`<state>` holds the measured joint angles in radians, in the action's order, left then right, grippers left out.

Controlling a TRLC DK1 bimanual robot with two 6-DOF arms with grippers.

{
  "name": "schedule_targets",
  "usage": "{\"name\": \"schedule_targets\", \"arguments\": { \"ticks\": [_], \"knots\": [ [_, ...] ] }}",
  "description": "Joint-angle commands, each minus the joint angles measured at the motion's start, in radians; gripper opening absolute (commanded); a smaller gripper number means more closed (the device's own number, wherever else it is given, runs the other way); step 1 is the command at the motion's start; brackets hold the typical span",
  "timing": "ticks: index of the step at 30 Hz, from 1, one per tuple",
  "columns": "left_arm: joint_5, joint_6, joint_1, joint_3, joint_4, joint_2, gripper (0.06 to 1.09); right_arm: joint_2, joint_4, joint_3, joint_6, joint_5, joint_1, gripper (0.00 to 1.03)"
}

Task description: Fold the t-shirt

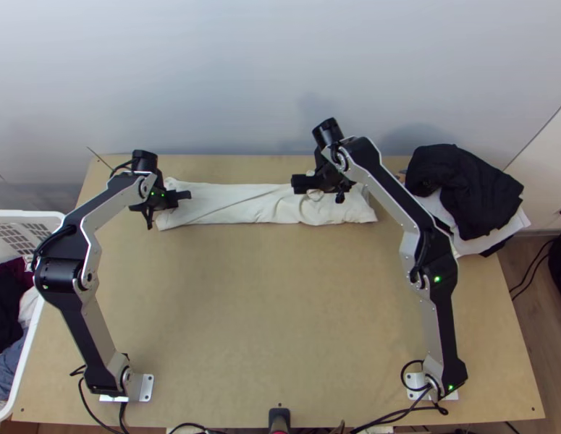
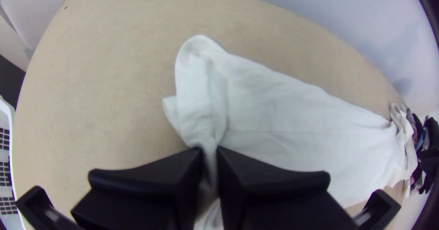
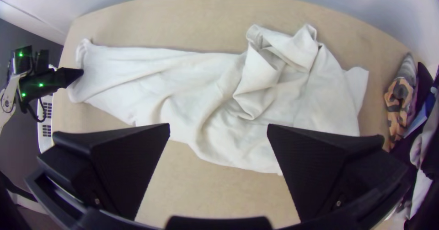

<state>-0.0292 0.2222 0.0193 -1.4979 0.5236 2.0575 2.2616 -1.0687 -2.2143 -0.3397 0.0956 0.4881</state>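
R gripper (image 1: 321, 190) wide apart over wht tee (image 1: 244, 205); L gripper (image 1: 166, 203) clamped on tee's end.

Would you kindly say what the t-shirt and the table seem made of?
The t-shirt looks like soft, matt fabric, perhaps cotton, given its loose creases. The table seems to be wood or board with a dull finish, judging by its even tan top.

Bright, even light, faint soft shadows

Bare tabletop (image 1: 280, 311) between the obstructing left arm (image 1: 88, 333) and right arm (image 1: 445, 325)
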Motion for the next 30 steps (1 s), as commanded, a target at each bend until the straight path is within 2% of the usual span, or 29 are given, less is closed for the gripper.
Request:
{"name": "schedule_targets", "arguments": {
  "ticks": [1,17,24,30],
  "knots": [
    [0.002,-0.021,0.027,0.008,0.041,-0.013,0.10,0.058,-0.004,-0.013,0.002,0.021,0.010,0.99],
    [0.000,0.002,-0.001,0.011,0.065,-0.108,0.10,0.223,0.024,-0.027,0.013,0.021,0.043,0.99],
    [0.000,0.002,-0.048,0.002,0.067,-0.140,0.10,0.111,0.004,-0.027,0.005,0.029,0.044,0.99],
    [-0.001,-0.023,-0.117,0.015,0.081,-0.152,0.10,-0.030,-0.011,-0.030,0.010,0.070,0.032,0.99]
  ]
}}
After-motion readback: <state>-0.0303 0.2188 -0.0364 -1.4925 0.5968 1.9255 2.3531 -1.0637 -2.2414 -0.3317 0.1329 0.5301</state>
